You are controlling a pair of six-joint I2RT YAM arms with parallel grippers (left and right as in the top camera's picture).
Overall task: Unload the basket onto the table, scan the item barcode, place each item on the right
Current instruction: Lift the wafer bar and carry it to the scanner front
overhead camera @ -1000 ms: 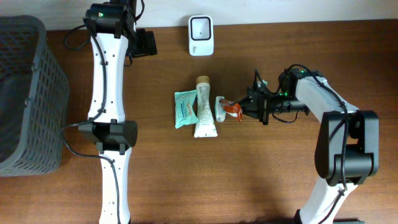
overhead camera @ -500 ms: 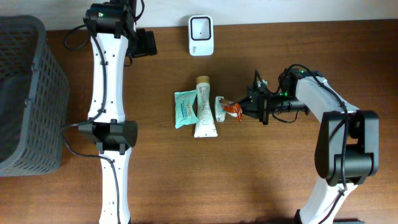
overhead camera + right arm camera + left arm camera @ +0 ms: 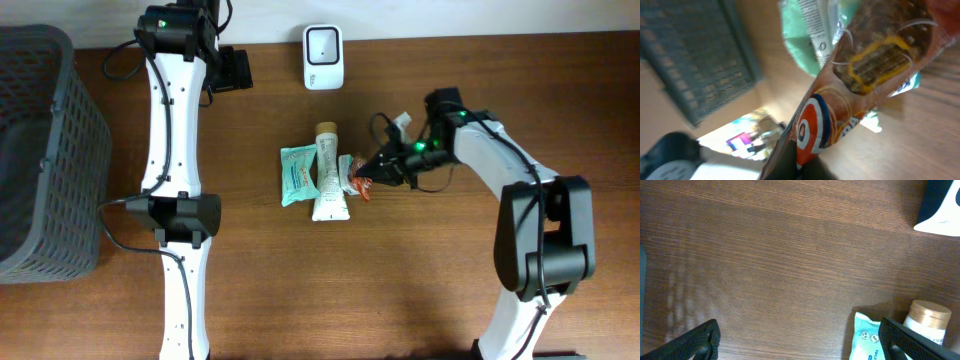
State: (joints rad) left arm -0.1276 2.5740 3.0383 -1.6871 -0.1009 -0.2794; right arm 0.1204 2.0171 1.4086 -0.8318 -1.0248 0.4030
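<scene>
An orange snack packet point(image 3: 363, 184) point(image 3: 865, 75) hangs just above the table beside the row of items, and my right gripper point(image 3: 380, 170) point(image 3: 807, 162) is shut on its end. The white barcode scanner point(image 3: 322, 43) point(image 3: 940, 205) stands at the table's far edge. A teal wipes pack point(image 3: 297, 175) point(image 3: 867, 340) and a white tube point(image 3: 327, 178) with a tan cap point(image 3: 927, 317) lie side by side at the centre. My left gripper point(image 3: 238, 70) point(image 3: 800, 347) hovers at the far left of the scanner, open over bare wood.
A dark grey mesh basket point(image 3: 40, 150) point(image 3: 695, 60) fills the left edge of the table. A small white-green packet point(image 3: 349, 170) lies between the tube and the snack packet. Black cables trail near the left arm's base.
My right gripper has swung left and turned, carrying the snack packet closer to the tube and the small packet. The left arm has stayed still.
</scene>
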